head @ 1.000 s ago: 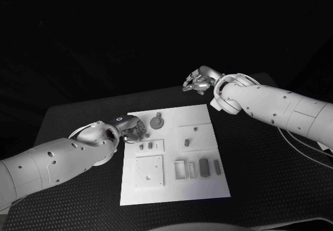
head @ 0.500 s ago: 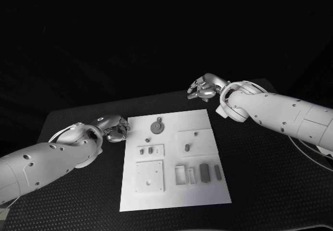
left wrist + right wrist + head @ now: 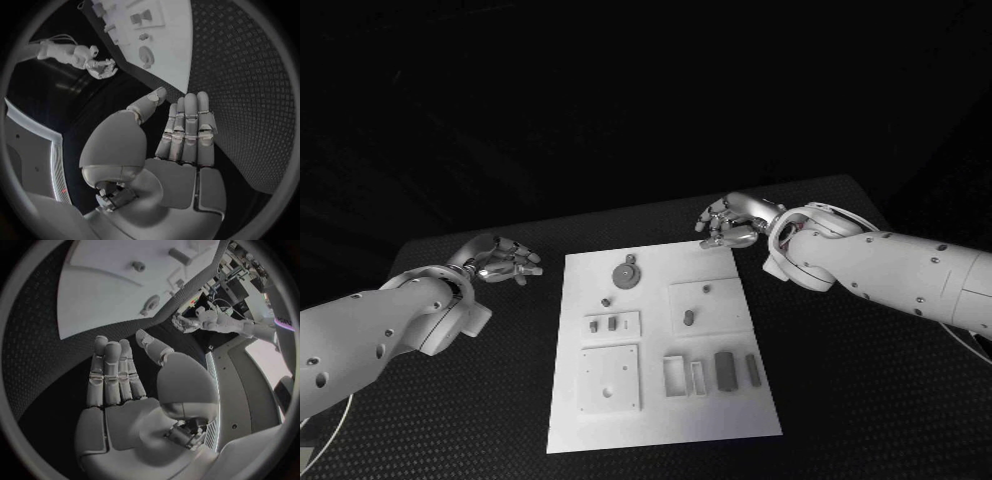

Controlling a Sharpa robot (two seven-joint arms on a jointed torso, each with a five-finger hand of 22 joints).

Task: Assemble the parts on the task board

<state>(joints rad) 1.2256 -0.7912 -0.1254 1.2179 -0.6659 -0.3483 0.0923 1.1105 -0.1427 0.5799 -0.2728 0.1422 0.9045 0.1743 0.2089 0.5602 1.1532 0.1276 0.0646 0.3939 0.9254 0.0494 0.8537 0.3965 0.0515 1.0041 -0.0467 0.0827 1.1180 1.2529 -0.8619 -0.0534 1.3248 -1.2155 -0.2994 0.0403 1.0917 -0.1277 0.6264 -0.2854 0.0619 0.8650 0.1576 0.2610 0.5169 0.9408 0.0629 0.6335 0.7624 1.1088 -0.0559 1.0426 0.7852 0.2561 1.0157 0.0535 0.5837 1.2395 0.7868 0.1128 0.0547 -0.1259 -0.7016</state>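
The white task board [image 3: 661,420] lies in the middle of the black table. On it are a grey round disc [image 3: 627,272], a small peg [image 3: 606,299], two small pieces in a square recess [image 3: 602,324], an oblong part [image 3: 688,318] and dark bars [image 3: 726,368]. My left hand [image 3: 502,258] hovers over the table left of the board's far corner. Its fingers [image 3: 184,135] are straight and hold nothing. My right hand [image 3: 733,222] hangs just beyond the board's far right corner. Its palm [image 3: 125,390] is bare too.
The dimpled black table mat [image 3: 877,380] runs wide on both sides of the board. The left wrist view takes in the board [image 3: 175,40] and the other hand [image 3: 100,67]. The right wrist view shows the board [image 3: 100,295] and the disc [image 3: 150,302].
My left hand has drawn back from the board's left edge out over the mat. My right hand has come closer to the board's far right corner.
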